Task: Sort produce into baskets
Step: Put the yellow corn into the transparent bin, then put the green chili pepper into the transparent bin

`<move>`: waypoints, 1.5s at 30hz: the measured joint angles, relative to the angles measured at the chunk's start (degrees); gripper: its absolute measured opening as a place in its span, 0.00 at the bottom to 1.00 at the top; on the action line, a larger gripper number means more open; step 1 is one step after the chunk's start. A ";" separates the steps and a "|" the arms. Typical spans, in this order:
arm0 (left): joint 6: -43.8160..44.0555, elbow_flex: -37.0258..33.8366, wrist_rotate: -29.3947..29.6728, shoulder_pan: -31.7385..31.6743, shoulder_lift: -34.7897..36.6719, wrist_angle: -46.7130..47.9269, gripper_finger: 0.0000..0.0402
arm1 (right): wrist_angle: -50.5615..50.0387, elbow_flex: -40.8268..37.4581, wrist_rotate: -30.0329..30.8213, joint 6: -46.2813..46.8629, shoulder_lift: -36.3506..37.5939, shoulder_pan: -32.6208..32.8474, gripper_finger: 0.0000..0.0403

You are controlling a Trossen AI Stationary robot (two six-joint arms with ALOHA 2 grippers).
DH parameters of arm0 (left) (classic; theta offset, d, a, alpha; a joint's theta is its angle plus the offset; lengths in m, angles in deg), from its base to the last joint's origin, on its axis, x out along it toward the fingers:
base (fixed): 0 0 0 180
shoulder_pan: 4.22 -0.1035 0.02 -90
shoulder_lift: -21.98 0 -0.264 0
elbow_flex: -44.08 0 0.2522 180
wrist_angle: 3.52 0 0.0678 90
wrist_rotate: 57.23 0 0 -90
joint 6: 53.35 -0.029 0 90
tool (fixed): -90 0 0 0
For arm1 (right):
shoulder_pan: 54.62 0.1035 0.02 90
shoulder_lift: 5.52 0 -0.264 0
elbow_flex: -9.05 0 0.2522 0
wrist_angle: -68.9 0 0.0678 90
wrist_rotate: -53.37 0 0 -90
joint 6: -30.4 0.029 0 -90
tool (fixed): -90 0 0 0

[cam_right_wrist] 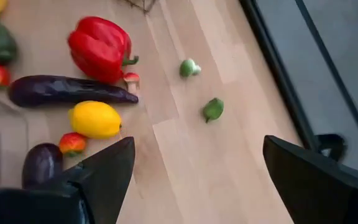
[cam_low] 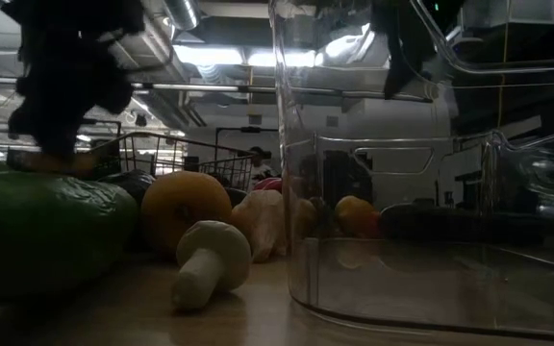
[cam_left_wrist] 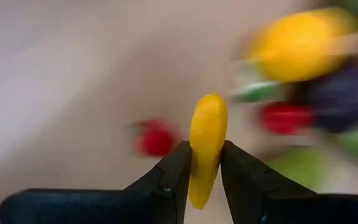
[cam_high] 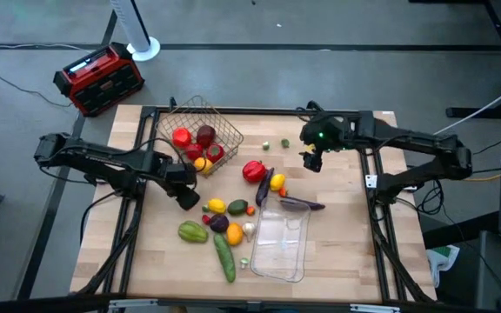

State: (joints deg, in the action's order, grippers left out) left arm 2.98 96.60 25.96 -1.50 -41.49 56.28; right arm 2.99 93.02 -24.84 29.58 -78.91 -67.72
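My left claw [cam_left_wrist: 205,167] clamped on yellow piece [cam_left_wrist: 207,146] over wood counter [cam_high: 337,252]; right claw [cam_right_wrist: 194,171] apart above bare planks; ceiling ducts behind.

A robotics lab or workshop: a wooden worktop [cam_high: 337,261] in a black metal frame [cam_high: 259,111] stands on a smooth grey floor [cam_high: 24,191], with cables [cam_high: 7,74] trailing across it. A red-and-black box [cam_high: 98,78] sits on the floor. Beyond the worktop, exposed ceiling ducts [cam_low: 186,14] and strip lights [cam_low: 224,56] show.
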 joint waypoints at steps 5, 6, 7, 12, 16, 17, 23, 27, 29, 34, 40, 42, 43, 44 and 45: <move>6.37 1.10 1.86 4.01 -0.15 -21.98 0.21 | 7.65 -9.23 -0.36 2.61 1.14 -1.29 0.87; 6.82 1.14 3.93 4.75 -0.49 -27.55 0.21 | 9.14 -10.55 -0.36 2.60 1.14 -1.29 0.87; 6.95 1.16 6.29 5.51 -0.98 -32.91 0.21 | 10.47 -11.69 -0.38 2.54 1.14 -1.27 0.87; -0.44 1.16 16.60 8.11 -5.45 -55.62 0.21 | 16.55 -15.13 -0.45 2.50 1.14 -1.18 0.87; -7.24 1.21 19.02 8.81 -11.95 -69.70 0.21 | 16.95 -15.19 -0.37 2.35 1.15 -1.20 0.87; -8.13 1.21 19.04 8.80 -13.90 -73.00 0.21 | 17.00 -15.19 -0.39 2.28 1.14 -1.18 0.87; -12.33 1.26 17.08 8.79 -26.71 -90.24 0.21 | 19.01 -15.19 -0.88 2.23 1.14 -1.18 0.87; -14.76 3.44 14.36 8.93 -34.07 -95.45 0.21 | 19.53 -15.19 -0.89 2.23 1.14 -1.18 0.87; -16.44 5.43 13.25 9.01 -37.12 -95.38 0.21 | 19.59 -15.19 -0.89 2.30 1.14 -1.18 0.87; -19.58 11.29 10.14 9.01 -43.12 -94.08 0.24 | 20.18 -15.19 -0.99 5.12 1.14 -1.77 0.87; -21.55 15.89 9.87 8.98 -45.10 -85.02 0.42 | 23.05 -15.19 -2.09 5.29 1.14 -6.20 0.87; -22.74 16.29 9.86 8.88 -45.09 -84.02 0.47 | 24.23 -15.19 -2.39 5.31 1.14 -8.56 0.87; -23.27 16.29 9.86 8.88 -45.09 -84.32 0.49 | 25.04 -15.19 -2.35 5.41 1.06 -9.78 0.87; -23.72 16.29 9.87 8.87 -45.06 -84.46 0.51 | 25.89 -15.19 -2.30 5.54 0.78 -10.90 0.87; -24.40 16.29 9.86 8.86 -44.77 -84.03 0.52 | 26.70 -15.17 -2.32 5.59 0.37 -11.86 0.87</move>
State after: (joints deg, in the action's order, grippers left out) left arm -21.43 112.89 35.83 7.36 -86.25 -27.75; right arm 29.69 77.85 -27.16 35.17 -78.53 -79.58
